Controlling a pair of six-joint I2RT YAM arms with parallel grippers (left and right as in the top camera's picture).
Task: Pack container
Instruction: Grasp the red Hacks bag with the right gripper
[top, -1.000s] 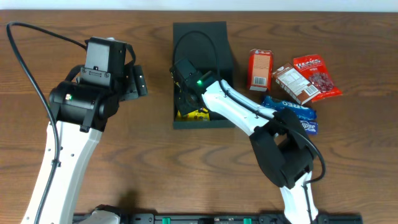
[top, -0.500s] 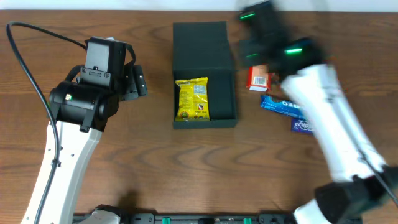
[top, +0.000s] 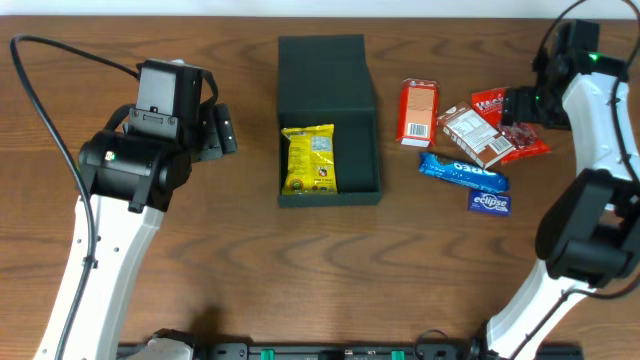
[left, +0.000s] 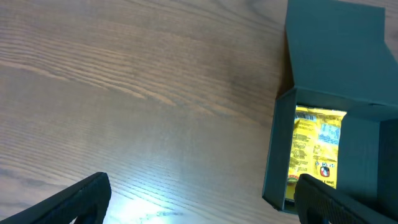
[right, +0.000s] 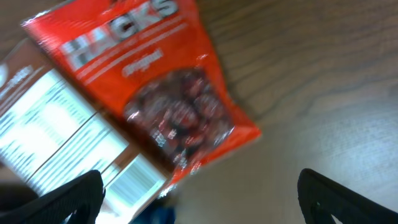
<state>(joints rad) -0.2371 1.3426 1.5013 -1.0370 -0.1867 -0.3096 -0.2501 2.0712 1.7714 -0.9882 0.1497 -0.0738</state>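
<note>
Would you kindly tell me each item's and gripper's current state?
Dark teal-black cardboard container: lid open, partly packed.
Yellow snack packet: flat inside the container.
Orange-red carton: outside the container.
Red glossy candy bag: outside, flat.
Brown-and-white packet: outside, overlapping the red bag.
Long blue wrapper: outside, flat.
Small blue gum pack: outside, flat.
Left gripper: fingers open, empty.
Right gripper: fingers open, empty.
</note>
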